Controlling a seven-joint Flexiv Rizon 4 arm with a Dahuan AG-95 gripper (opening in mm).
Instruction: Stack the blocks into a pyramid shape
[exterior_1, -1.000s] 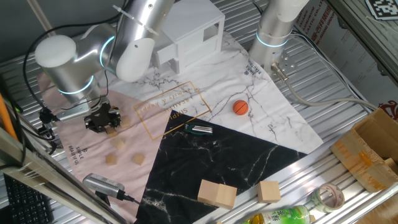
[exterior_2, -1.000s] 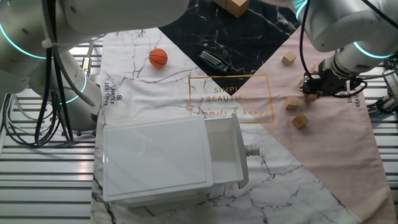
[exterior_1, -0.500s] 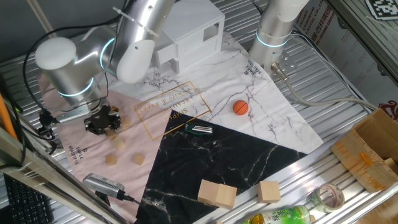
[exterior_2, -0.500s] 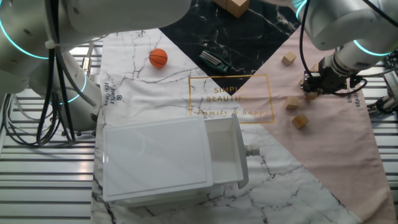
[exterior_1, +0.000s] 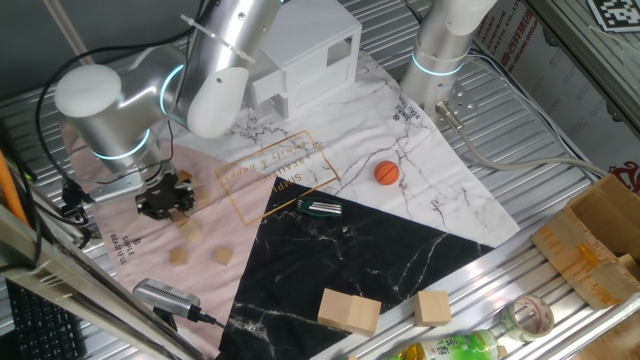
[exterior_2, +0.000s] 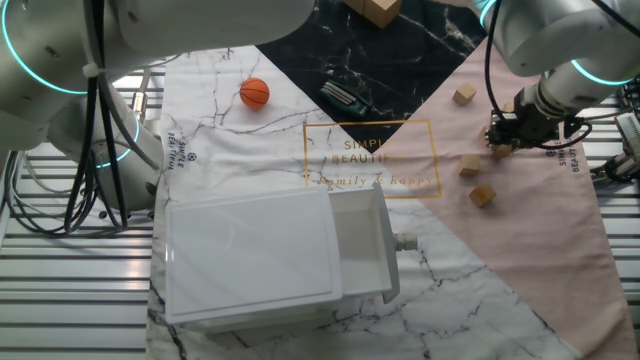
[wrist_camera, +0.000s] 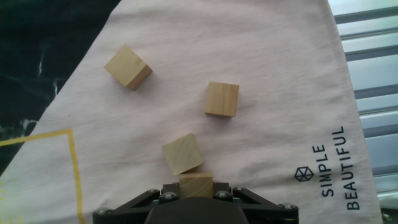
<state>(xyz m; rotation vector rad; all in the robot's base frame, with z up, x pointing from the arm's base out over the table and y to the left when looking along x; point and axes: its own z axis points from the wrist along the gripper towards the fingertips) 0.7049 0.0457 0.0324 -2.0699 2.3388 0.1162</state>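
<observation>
My gripper (wrist_camera: 196, 186) is shut on one small tan cube (wrist_camera: 196, 183), low over the pink cloth (wrist_camera: 273, 74). A second cube (wrist_camera: 183, 154) lies just ahead of the held one, nearly touching it. Two more cubes (wrist_camera: 222, 99) (wrist_camera: 127, 66) lie farther ahead, apart from each other. In one fixed view the gripper (exterior_1: 165, 196) is at the left of the mat, with three loose cubes (exterior_1: 190, 230) (exterior_1: 178, 256) (exterior_1: 222, 256) in front of it. In the other fixed view the gripper (exterior_2: 505, 135) is at the right, with cubes (exterior_2: 464, 94) (exterior_2: 470, 165) (exterior_2: 483, 195) around it.
An orange ball (exterior_1: 387, 172) and a dark tool (exterior_1: 320, 208) lie mid-mat. A white drawer box (exterior_1: 305, 55) stands at the back. Two larger pale wooden blocks (exterior_1: 349, 311) (exterior_1: 433, 307) sit at the black mat's front edge. A cardboard box (exterior_1: 590, 245) is at the right.
The gripper has shifted slightly over the pink cloth with the cube still in its jaws. The loose cubes have not moved.
</observation>
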